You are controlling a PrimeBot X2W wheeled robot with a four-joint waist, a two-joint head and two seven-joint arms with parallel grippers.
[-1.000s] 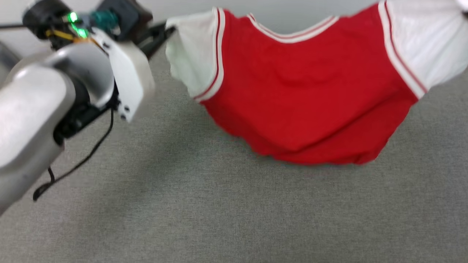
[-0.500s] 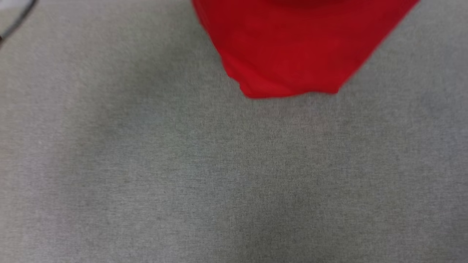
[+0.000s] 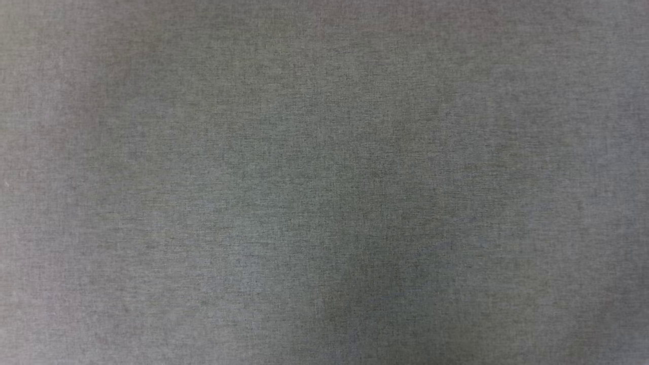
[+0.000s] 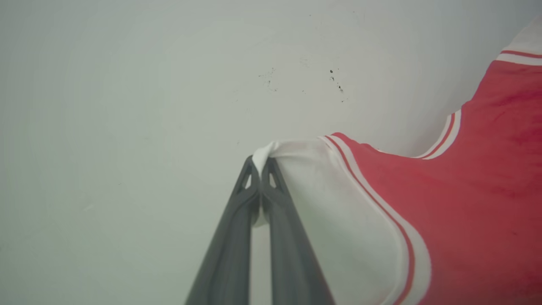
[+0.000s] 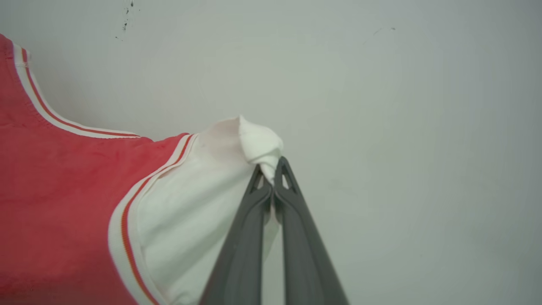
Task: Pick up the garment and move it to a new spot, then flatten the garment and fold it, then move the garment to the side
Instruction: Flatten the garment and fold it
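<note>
Left wrist view showed the left pincer point(image 4: 261, 163) pinching the tip of one white sleeve of the garment point(image 4: 465, 203), its red body spreading toward that view's right edge before a pale wall point(image 4: 127, 84). In the right wrist view, the right pincer point(image 5: 271, 169) pinched the other white sleeve's bunched tip. The head view looked down on a grey surface point(image 3: 324, 182).
</note>
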